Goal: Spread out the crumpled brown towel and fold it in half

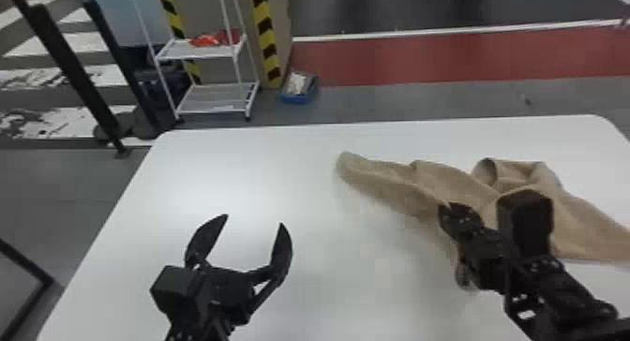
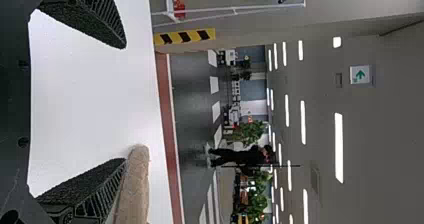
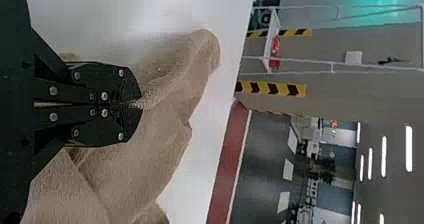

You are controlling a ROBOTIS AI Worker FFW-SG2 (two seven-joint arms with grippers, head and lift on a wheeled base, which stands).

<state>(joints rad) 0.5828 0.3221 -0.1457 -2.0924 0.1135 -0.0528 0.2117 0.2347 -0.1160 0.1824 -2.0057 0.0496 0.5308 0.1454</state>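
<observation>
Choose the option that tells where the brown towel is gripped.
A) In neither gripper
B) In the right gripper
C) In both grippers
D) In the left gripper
B: the right gripper pinches a fold of the brown towel between its closed fingers.

The brown towel (image 1: 398,183) lies crumpled across the right part of the white table (image 1: 211,176). Folds ripple along it, one curled open at the far side.

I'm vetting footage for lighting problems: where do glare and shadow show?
Head view: pale glare on the table, soft shadow along the near side of the towel; left wrist view: ceiling lights glow white; right wrist view: faint grey shadow beside the towel.
</observation>
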